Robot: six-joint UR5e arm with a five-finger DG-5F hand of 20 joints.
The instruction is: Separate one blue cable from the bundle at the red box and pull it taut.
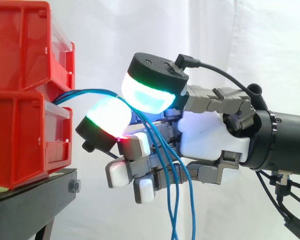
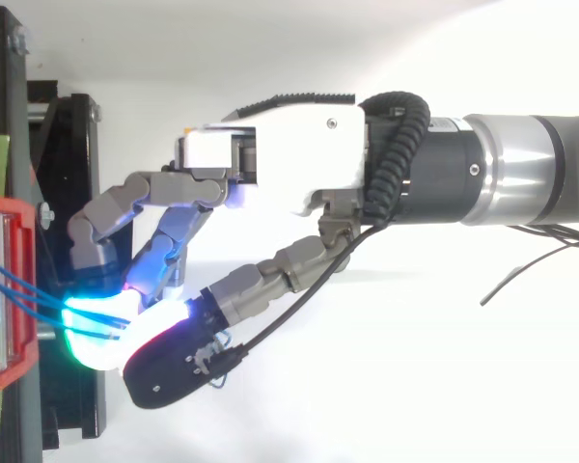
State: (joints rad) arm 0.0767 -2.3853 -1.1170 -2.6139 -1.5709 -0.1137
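Side view: we see two red bins stacked at left, the upper bin (image 1: 20, 50) on the lower bin (image 1: 20, 145), both on a black stand (image 1: 25, 205) before a white curtain (image 1: 270, 50). The blue cables (image 1: 87, 91) leave the gap between the bins as a tight bundle, arc rightward to the hand (image 1: 210, 135), then fall across its front in loose separate strands that run off the bottom edge. They sag on the way down, so we record them as slack, not taut. The hand reaches level toward the bins from the right. Two large pads, the upper pad (image 1: 147, 92) glowing cyan with a green rim and the lower pad (image 1: 107, 117) glowing white, green and red, close against each other with the cables passing between them; we read this as a pinch on the cables. We cannot tell how many strands sit inside the pinch. The remaining fingers (image 1: 136, 144) curl inward below the pinch, and the hanging strands cross in front of them. Top view: the hand (image 2: 289, 154) comes in from the right, and its glowing pads meet just beside the red bin (image 2: 0, 222) at the left edge. Short lengths of cable (image 2: 24, 287) span from the bin into the pads.
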